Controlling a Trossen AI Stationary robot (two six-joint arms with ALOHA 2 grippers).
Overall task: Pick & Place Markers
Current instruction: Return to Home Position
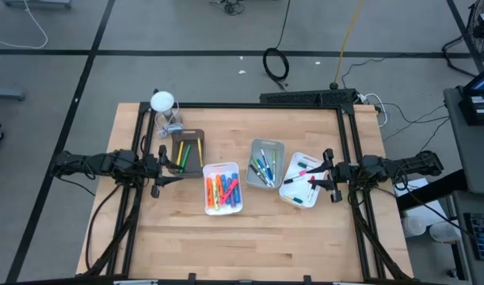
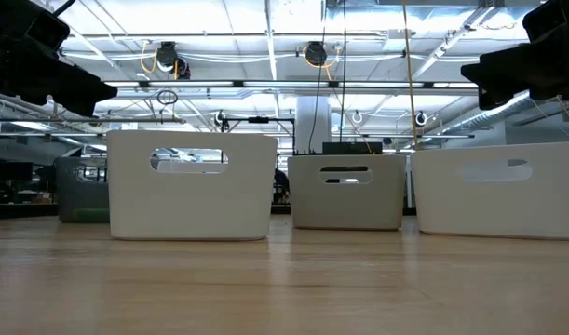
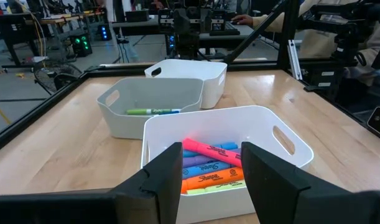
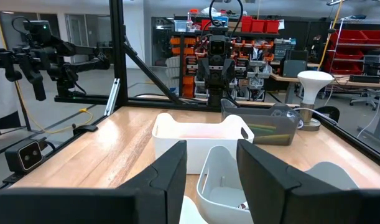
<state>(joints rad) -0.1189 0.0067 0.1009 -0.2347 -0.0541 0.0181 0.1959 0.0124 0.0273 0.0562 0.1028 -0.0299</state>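
Note:
Markers lie in four trays mid-table. A white tray [image 1: 222, 188] holds orange, pink and blue markers [image 3: 209, 165]. Blue and green ones lie in a grey tray [image 1: 266, 164], green and yellow ones in a brown tray [image 1: 186, 152], and pink and red ones in a white tray [image 1: 302, 178] on the right. My left gripper [image 1: 160, 170] hovers open at the table's left, level, just left of the brown tray and the first white tray. At the right, my right gripper [image 1: 329, 176] also hovers open, beside the right white tray. Both point toward the table's middle with nothing between their fingers.
A white lamp [image 1: 162, 101] stands at the far left corner behind the brown tray. A black frame [image 1: 305, 98] runs along the table's far edge and sides. The near half of the wooden table [image 1: 249, 245] is bare. Workshop benches and equipment show beyond the table.

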